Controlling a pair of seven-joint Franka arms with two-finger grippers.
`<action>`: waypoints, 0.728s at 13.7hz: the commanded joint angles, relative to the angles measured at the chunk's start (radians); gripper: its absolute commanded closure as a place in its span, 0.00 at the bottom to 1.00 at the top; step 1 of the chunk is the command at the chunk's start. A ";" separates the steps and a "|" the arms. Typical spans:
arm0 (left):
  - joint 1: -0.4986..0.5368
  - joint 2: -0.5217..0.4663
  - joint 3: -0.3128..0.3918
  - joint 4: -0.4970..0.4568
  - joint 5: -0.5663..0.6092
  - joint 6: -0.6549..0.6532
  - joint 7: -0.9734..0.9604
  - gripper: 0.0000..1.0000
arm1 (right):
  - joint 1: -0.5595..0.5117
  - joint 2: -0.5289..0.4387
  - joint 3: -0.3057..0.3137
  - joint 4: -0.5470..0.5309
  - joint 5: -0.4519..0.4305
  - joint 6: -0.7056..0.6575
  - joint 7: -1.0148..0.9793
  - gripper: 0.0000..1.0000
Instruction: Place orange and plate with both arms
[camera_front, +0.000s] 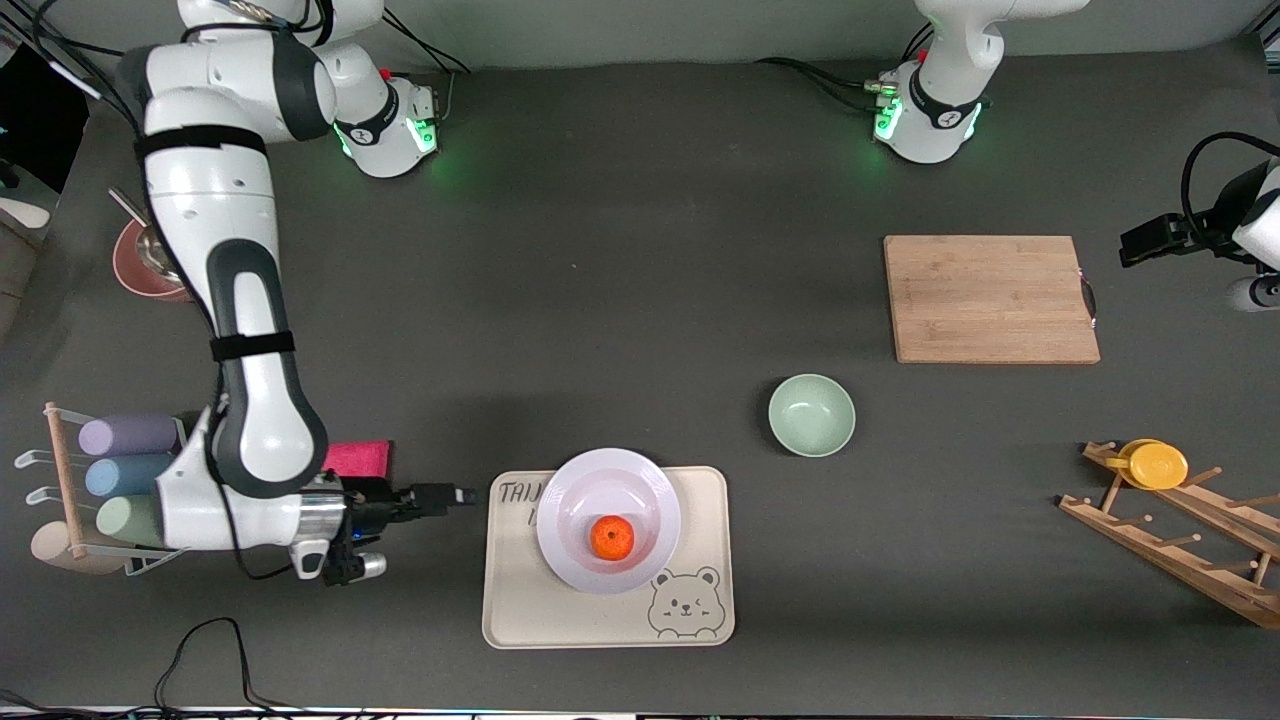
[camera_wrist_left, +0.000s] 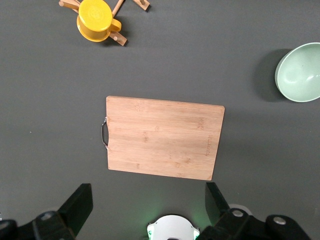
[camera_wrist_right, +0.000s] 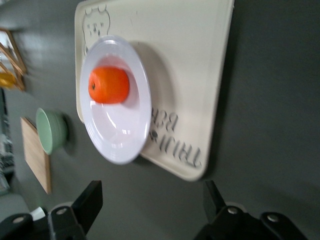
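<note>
Sitting in the plate (camera_front: 609, 520), the orange (camera_front: 612, 537) rests in its shallow centre; the plate lies on the cream bear tray (camera_front: 608, 610). The green bowl (camera_front: 811, 415) holds nothing. The right gripper (camera_front: 462, 495) hovers low beside the tray, fingers apart. The left gripper (camera_wrist_left: 149, 205) hangs over the cutting board (camera_front: 991, 299), fingers spread.

left gripper (camera_wrist_left: 145, 210), fingers spread, hangs over a wooden cutting board (camera_wrist_left: 164, 137); green bowl (camera_wrist_left: 300, 72) and yellow cup (camera_wrist_left: 96, 20) nearby.
</note>
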 joint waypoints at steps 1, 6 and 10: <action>-0.009 -0.014 0.011 0.009 -0.009 -0.026 0.013 0.00 | -0.007 -0.143 -0.019 -0.033 -0.208 -0.131 0.027 0.00; -0.008 -0.018 0.011 0.012 -0.009 -0.034 0.013 0.00 | -0.003 -0.383 -0.045 -0.075 -0.529 -0.291 0.154 0.00; -0.008 -0.018 0.017 0.014 -0.009 -0.036 0.013 0.00 | -0.007 -0.577 -0.026 -0.195 -0.716 -0.317 0.275 0.00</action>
